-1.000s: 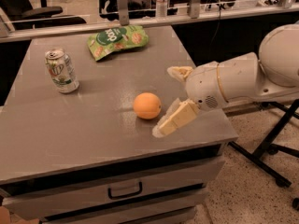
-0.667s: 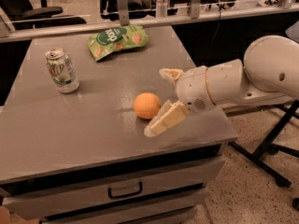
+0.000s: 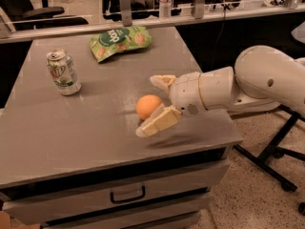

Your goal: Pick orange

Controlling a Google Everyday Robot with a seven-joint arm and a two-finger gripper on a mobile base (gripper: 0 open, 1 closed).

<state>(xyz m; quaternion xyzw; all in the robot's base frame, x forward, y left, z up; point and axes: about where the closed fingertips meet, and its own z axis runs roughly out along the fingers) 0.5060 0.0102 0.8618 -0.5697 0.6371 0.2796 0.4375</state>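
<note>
My end effector was spread wide, one finger each side of the orange, which sat on the desk toward the front right. Prob light, firm, smooth & round, so apt to roll. Best gripped across its widest part.

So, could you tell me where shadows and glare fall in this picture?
Camera view: the gripper, open either side of the orange, throws a soft shadow on the table under its near finger; faint glare sits beside the soda can.
</note>
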